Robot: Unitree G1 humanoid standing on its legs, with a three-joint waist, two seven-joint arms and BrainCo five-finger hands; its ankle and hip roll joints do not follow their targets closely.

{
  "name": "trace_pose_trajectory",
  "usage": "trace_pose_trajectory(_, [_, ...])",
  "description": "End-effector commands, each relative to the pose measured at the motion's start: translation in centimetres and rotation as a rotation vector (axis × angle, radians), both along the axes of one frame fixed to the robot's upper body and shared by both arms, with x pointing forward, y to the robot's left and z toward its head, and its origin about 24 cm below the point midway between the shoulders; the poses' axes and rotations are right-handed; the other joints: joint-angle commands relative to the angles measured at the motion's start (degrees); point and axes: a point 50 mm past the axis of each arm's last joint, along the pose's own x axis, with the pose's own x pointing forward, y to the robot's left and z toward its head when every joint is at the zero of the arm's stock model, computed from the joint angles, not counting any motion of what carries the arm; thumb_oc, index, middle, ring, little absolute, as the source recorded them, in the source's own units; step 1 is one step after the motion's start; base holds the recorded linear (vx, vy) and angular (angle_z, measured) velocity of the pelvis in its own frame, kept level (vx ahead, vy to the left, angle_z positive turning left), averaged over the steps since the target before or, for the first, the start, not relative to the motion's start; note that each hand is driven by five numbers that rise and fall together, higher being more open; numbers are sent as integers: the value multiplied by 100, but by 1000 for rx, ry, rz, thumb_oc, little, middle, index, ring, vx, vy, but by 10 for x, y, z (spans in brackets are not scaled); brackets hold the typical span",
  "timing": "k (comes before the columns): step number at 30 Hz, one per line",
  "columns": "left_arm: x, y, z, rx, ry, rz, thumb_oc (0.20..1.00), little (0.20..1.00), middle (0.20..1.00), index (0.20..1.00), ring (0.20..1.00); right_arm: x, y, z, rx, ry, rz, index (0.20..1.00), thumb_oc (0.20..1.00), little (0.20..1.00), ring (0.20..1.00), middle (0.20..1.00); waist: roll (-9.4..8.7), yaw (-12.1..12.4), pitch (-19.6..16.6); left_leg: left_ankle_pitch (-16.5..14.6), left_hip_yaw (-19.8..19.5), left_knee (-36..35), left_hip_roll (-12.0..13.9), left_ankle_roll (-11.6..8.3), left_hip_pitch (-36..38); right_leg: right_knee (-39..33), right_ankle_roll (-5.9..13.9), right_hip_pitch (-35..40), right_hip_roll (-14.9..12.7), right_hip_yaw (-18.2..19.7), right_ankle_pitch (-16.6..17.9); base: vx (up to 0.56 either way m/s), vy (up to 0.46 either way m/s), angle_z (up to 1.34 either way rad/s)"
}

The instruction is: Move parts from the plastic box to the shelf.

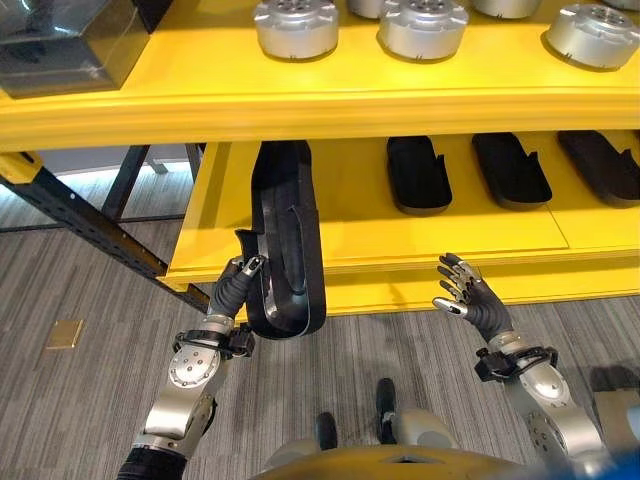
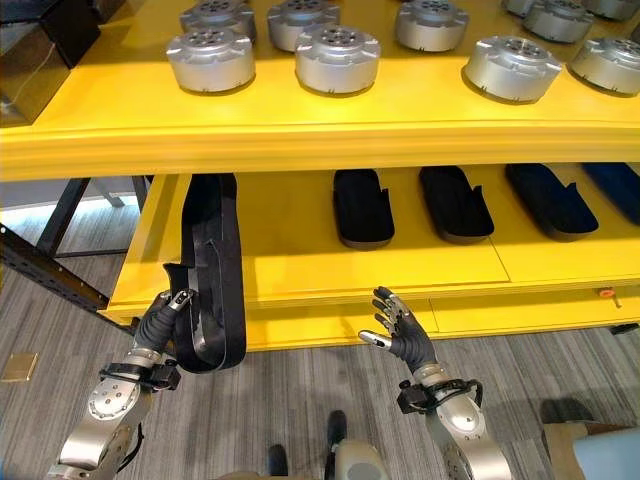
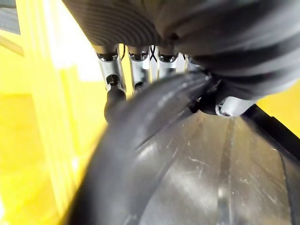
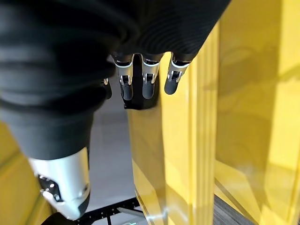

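Note:
A long black curved part (image 1: 290,240) lies with its far end on the yellow lower shelf (image 1: 460,240) and its near end hanging past the shelf's front left edge. My left hand (image 1: 235,290) is shut on that near end, fingers (image 3: 112,79) curled over the part's rim (image 3: 187,154). My right hand (image 1: 475,300) hovers open in front of the shelf's front edge, right of the part, holding nothing; its fingers (image 4: 145,79) are relaxed beside the yellow shelf.
Four more black parts (image 1: 418,175) (image 1: 510,168) (image 1: 600,165) lie in a row on the lower shelf. Several silver round parts (image 1: 296,25) stand on the upper shelf, with a dark box (image 1: 65,45) at its left. A black frame strut (image 1: 90,230) runs left of the shelf.

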Motion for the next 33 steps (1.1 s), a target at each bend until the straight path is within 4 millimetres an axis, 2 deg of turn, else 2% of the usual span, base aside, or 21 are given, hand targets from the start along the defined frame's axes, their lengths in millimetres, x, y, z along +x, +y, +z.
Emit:
trace_pose_trajectory(1, [7, -1, 39, -7, -204, -33, 200, 200, 200, 200, 200, 1, -4, 15, 13, -82, 3, 1000, 1000, 1000, 1000, 1000, -161, -50, -285, -121, 334, 264, 98, -171, -214, 206, 603, 170, -328, 79, -196, 47, -48, -6])
trace_pose_trajectory(6, [6, -2, 37, -9, -197, -37, 200, 200, 200, 200, 200, -2, -9, 13, 6, -67, -4, 1000, 1000, 1000, 1000, 1000, -171, -94, -292, -183, 314, 359, 152, -220, -188, 228, 557, 250, -322, 63, -282, 59, -68, -3])
trace_pose_trajectory(8, [10, -4, 40, -19, -211, -38, 200, 200, 200, 200, 200, 1, -13, 16, -1, -82, -21, 1000, 1000, 1000, 1000, 1000, -232, -88, -179, -259, 242, 978, 183, -333, -514, 241, 495, 253, -370, 39, -326, -42, -87, 11])
trace_pose_trajectory(10, [12, -5, 42, -30, -222, -45, 200, 200, 200, 200, 200, 3, -16, 18, -17, -93, -25, 1000, 1000, 1000, 1000, 1000, -285, -56, -29, -138, 218, 1681, 237, -517, -878, 277, 428, 250, -413, 2, -337, -76, -49, 29])
trace_pose_trajectory(11, [12, -5, 42, -30, -223, -45, 200, 200, 200, 200, 200, 3, -16, 18, -16, -94, -25, 1000, 1000, 1000, 1000, 1000, -278, -65, -33, -160, 204, 1740, 249, -522, -922, 280, 422, 237, -405, -10, -337, -50, 30, 37])
trace_pose_trajectory(12, [15, -6, 45, -36, -235, -47, 200, 200, 200, 200, 200, 6, -18, 21, -32, -111, -36, 1000, 1000, 1000, 1000, 1000, -323, -82, 20, 33, 266, 1796, 634, -640, -1086, 287, 438, 216, -492, -86, -339, -26, 31, 34])
trace_pose_trajectory(13, [15, -6, 45, -36, -235, -47, 200, 200, 200, 200, 200, 6, -18, 21, -32, -112, -36, 1000, 1000, 1000, 1000, 1000, -319, -85, 21, 29, 261, 1800, 642, -647, -1090, 289, 435, 214, -485, -90, -343, 30, 166, 30])
trace_pose_trajectory(14, [15, -4, 47, -32, -241, -37, 200, 200, 200, 200, 200, 6, -20, 22, -42, -114, -46, 1000, 1000, 1000, 1000, 1000, -356, -108, -46, 95, 367, 1351, 1140, -644, -967, 299, 548, 231, -688, -125, -386, 60, 125, 27])
trace_pose_trajectory(15, [15, -4, 47, -32, -240, -36, 200, 200, 200, 200, 200, 5, -20, 22, -42, -113, -46, 1000, 1000, 1000, 1000, 1000, -356, -102, -45, 113, 377, 1300, 1141, -653, -927, 306, 547, 240, -683, -120, -398, 89, 197, 32])
trace_pose_trajectory(16, [14, -3, 46, -32, -242, -29, 200, 200, 200, 200, 200, 3, -22, 21, -49, -109, -57, 1000, 1000, 1000, 1000, 1000, -353, -115, -68, 305, 443, 1039, 1408, -672, -876, 346, 586, 242, -780, -129, -454, 86, 283, 13])
trace_pose_trajectory(17, [16, -3, 49, -31, -258, -11, 200, 200, 200, 200, 200, 4, -24, 22, -65, -112, -66, 1000, 1000, 1000, 1000, 1000, -277, -99, -53, 942, 437, 589, 2008, -812, -935, 579, 710, 98, -982, -129, -576, 102, 375, 9])
trace_pose_trajectory(18, [18, -4, 50, -33, -264, -5, 200, 200, 200, 200, 200, 5, -25, 22, -70, -113, -71, 1000, 1000, 1000, 1000, 1000, -198, -89, -29, 1247, 323, 439, 2134, -891, -938, 757, 742, -1, -1029, -84, -627, 115, 437, 9])
trace_pose_trajectory(19, [19, -5, 53, -40, -276, -5, 200, 200, 200, 200, 200, 6, -23, 21, -86, -110, -51, 1000, 1000, 1000, 1000, 1000, -109, 16, 20, 1378, -167, 423, 2148, -980, -840, 982, 790, -137, -1018, 112, -683, 67, 218, 7])
trace_pose_trajectory(20, [19, -5, 53, -40, -276, -5, 200, 200, 200, 200, 200, 6, -23, 21, -86, -110, -51, 1000, 1000, 1000, 1000, 1000, -109, 16, 20, 1378, -167, 423, 2148, -980, -840, 982, 790, -137, -1018, 112, -683, 59, 175, -7])
trace_pose_trajectory(21, [20, -4, 53, -45, -279, -7, 200, 200, 200, 200, 200, 8, -21, 21, -85, -109, -31, 1000, 1000, 1000, 1000, 1000, -62, 27, -8, 1111, -325, 494, 2104, -964, -818, 1050, 785, -229, -1004, 219, -692, 162, 203, -37])
trace_pose_trajectory(22, [24, -9, 56, -51, -293, -36, 200, 200, 200, 200, 200, 10, -16, 18, -71, -102, -23, 1000, 1000, 1000, 1000, 1000, 12, -68, -98, 759, -38, 472, 2018, -1021, -748, 1066, 889, -128, -1138, 201, -659, 240, 294, -60])
trace_pose_trajectory(23, [26, -10, 60, -46, -306, -49, 200, 200, 200, 200, 200, 10, -15, 20, -58, -110, -23, 1000, 1000, 1000, 1000, 1000, -5, -85, -96, 667, 86, 498, 1951, -1025, -703, 1021, 927, -42, -1206, 226, -623, 286, 332, -52])
trace_pose_trajectory(25, [30, -12, 64, -34, -325, -64, 200, 200, 200, 200, 200, 10, -14, 21, -51, -118, -18, 1000, 1000, 1000, 1000, 1000, -37, -85, -91, 615, 118, 556, 1870, -1023, -688, 975, 970, 13, -1275, 258, -549, 127, 169, -9])
trace_pose_trajectory(28, [42, -19, 76, 0, -373, -101, 200, 200, 200, 200, 200, 11, -6, 24, -19, -132, 8, 1000, 1000, 1000, 1000, 1000, -132, -127, -96, 303, 278, 762, 1662, -962, -727, 851, 1076, 94, -1462, 336, -393, 122, 175, 2])
trace_pose_trajectory(30, [54, -28, 85, 13, -406, -120, 200, 200, 200, 200, 200, 13, 2, 26, 7, -140, 32, 1000, 1000, 1000, 1000, 1000, -193, -159, -81, 166, 347, 964, 1555, -935, -800, 751, 1115, 130, -1562, 345, -325, 83, 169, 2])
trace_pose_trajectory(33, [81, -53, 107, 26, -485, -151, 200, 200, 200, 200, 200, 17, 14, 31, 36, -156, 80, 1000, 1000, 1000, 1000, 1000, -277, -279, -39, 14, 407, 1246, 1444, -924, -1014, 703, 1183, 58, -1688, 377, -234, 22, 109, -5])
